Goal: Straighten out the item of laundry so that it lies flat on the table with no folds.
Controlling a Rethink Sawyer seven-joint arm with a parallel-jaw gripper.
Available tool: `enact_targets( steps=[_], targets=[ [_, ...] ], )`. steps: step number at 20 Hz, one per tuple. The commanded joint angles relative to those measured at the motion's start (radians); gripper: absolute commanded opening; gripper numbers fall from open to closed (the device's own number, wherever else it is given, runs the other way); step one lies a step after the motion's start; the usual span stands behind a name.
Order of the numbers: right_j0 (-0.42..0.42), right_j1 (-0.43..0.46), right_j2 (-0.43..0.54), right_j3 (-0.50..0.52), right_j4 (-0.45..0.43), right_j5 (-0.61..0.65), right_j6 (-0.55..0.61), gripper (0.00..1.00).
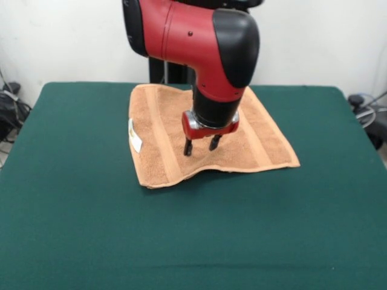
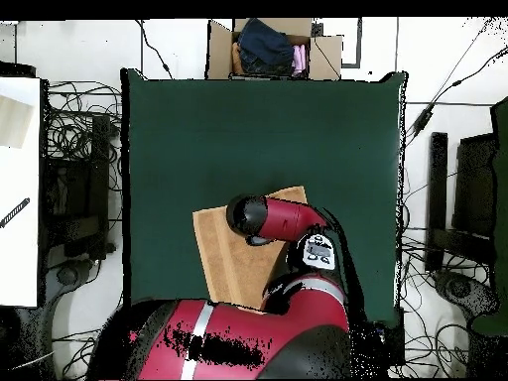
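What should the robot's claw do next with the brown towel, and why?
Probably lift straight up and away. The towel already lies spread out on the green table, with only a slight wave along its near edge. The claw is open, holding nothing, just above the towel's middle.

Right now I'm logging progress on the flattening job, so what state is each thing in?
Tan terry towel: spread open on the table, mostly flat, near edge slightly rippled, white label showing at one side.
Red and black gripper: fingers open, pointing down over the towel's middle, holding nothing.
Dark green cloth-topped table: carries the towel toward the robot's side.
Cardboard box: open, clothes inside.
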Motion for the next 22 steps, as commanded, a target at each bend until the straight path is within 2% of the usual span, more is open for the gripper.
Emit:
enact_targets(
  steps=[1, 8, 22],
  targets=[
    [0.011, 0.139, 0.060, -0.114, 0.036, -0.080, 0.226, 1.00],
    [0.051, 0.069, 0.030, -0.111, 0.043, 0.003, 0.248, 1.00],
    [0.075, 0.020, 0.012, -0.112, 0.068, 0.051, 0.258, 1.00]
  ],
)
